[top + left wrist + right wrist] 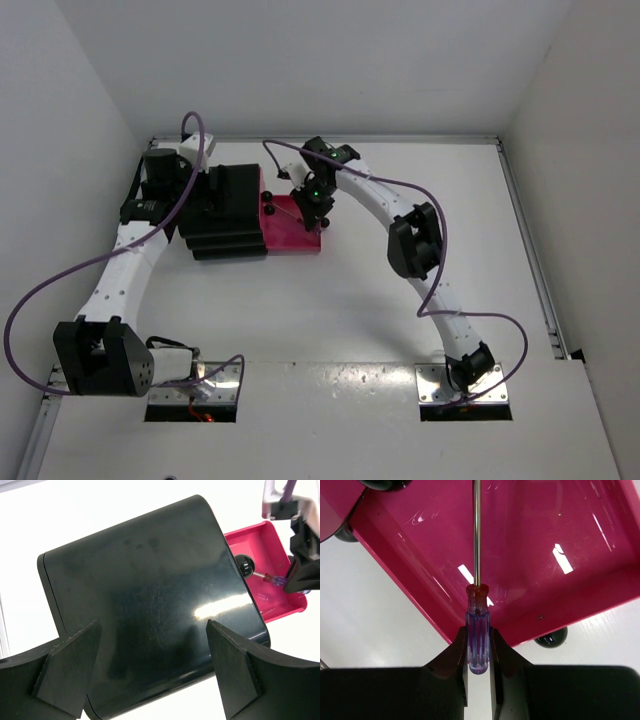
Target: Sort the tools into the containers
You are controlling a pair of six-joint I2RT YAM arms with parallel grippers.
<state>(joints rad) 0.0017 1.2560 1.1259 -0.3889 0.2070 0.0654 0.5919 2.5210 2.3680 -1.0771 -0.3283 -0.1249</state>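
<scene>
Right pincer [479,652] grasps blue-handled slim tool [477,622] over pink drawer [545,535]; left pincer [152,630] released beside drawer unit [140,575].

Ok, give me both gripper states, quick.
Left gripper: open, holding nothing, facing the black drawer unit.
Right gripper: shut on the blue-handled screwdriver, over the pink drawer.
</scene>
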